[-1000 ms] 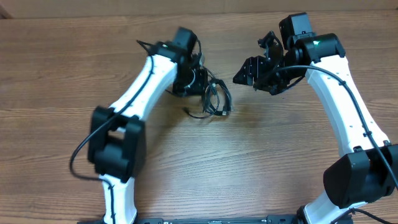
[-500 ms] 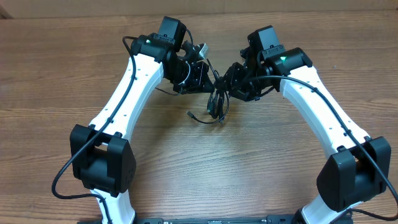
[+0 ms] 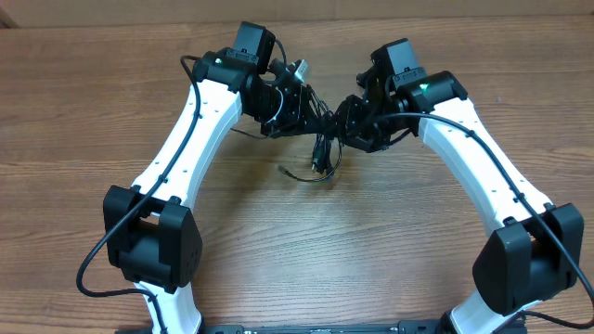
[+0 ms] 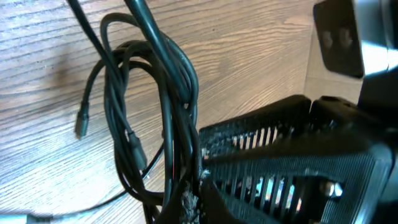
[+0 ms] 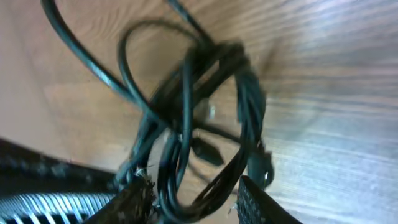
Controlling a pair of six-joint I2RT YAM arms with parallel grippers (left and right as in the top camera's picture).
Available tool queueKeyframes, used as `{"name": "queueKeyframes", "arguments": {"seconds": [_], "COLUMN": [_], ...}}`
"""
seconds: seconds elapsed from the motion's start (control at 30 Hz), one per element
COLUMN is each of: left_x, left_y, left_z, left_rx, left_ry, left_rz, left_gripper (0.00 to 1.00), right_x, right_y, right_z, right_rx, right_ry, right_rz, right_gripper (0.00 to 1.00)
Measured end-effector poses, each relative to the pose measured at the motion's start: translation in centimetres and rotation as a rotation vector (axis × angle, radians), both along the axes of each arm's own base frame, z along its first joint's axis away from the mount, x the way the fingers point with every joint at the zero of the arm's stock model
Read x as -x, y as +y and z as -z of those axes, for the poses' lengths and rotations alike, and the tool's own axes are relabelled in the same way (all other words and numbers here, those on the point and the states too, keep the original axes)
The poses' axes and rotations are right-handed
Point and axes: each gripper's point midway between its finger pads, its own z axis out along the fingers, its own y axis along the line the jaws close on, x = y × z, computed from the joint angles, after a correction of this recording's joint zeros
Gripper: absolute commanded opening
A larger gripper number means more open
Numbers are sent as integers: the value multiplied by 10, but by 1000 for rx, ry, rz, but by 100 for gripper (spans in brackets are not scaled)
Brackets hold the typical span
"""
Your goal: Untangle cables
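Black looped cables (image 3: pixel 322 156), knotted | left jaws clamping them | right jaws part open around them

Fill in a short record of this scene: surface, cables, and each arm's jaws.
surface: wooden table
cables: thin black cords in a tangled bundle, hanging between the two arms
loose end: plug trailing left of the bundle
left gripper: jaws shut on the cables
right gripper: jaws either side of the bundle; they are part open, not clamped
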Motion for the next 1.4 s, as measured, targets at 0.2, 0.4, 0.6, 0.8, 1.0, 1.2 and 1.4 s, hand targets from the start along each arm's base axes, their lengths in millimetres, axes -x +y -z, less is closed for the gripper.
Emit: {"name": "queueKeyframes", "arguments": {"seconds": [0.2,0.4,0.6,0.8,1.0,1.2,1.4], "left_x": [-11,-35,-21,-41,-72,-66,-74], "left_y": [-1,64,67,92,113,117,104], "left_z": [-10,-19,5,41,117,175,180], "left_rx": [67,144,-25,-383,-558,-606,-568], "left_ry": [-27,38,23,-122,-44,147,139], "left_rz": [-10,-153,-110,-135,-252,-372,-393], "left_gripper": [4,4,85,70,62,52,36], "right_x": [14,14,16,19,21,21,21], "right_y": [1,-36,-43,-46,-47,-47,-47], "right_z": [23,49,51,52,52,52,52], "right_rx": [136,341,380,391,395,395,395], "right_ry": [-7,3,5,16,26,26,25], "right_rz": [-35,37,42,40,38,38,38], "right_gripper": [35,26,60,63,63,63,63]}}
